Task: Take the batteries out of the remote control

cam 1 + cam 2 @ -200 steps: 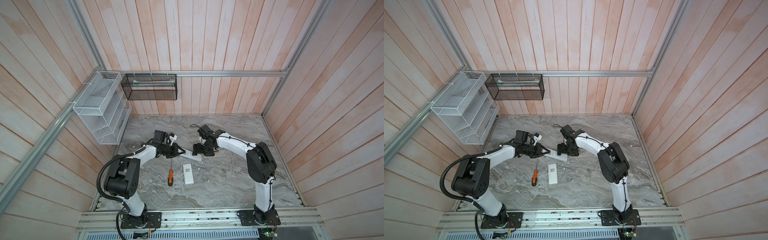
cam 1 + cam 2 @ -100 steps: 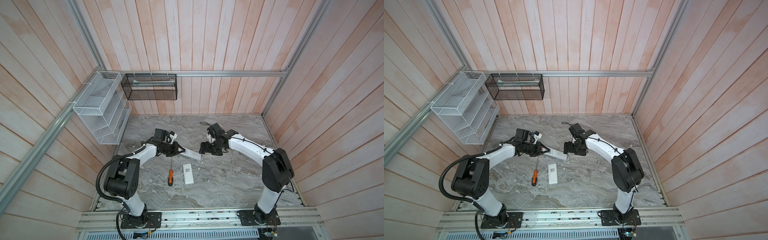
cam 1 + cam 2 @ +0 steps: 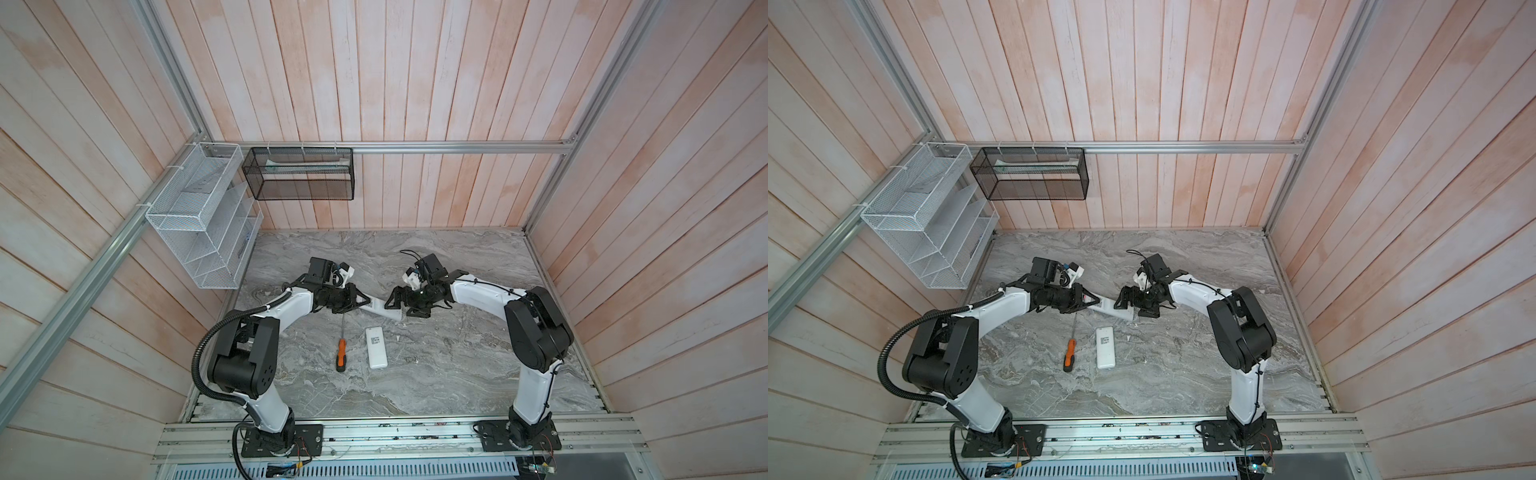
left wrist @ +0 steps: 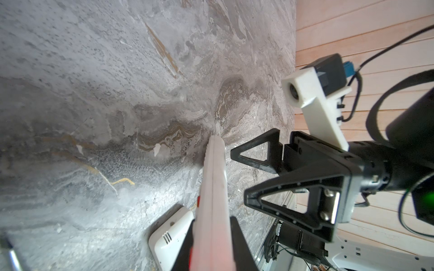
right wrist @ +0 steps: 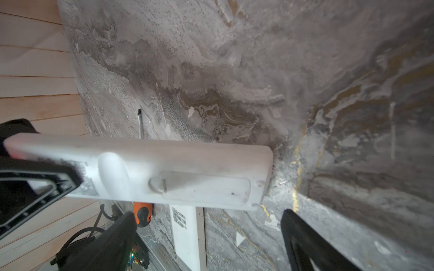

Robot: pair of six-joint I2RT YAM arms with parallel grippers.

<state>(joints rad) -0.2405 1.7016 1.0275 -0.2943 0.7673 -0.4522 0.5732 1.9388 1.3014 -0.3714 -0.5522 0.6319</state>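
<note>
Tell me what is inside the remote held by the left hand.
Nothing inside shows: the remote in the left hand has its battery cover shut, hiding any batteries.

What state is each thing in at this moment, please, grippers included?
Left gripper: shut on the long white plastic remote control.
Right gripper: open, near that remote's free end.
Held remote's battery cover: in place.
Second white rectangular remote: lying flat, label up.
Orange-handled screwdriver: lying flat, untouched.
</note>
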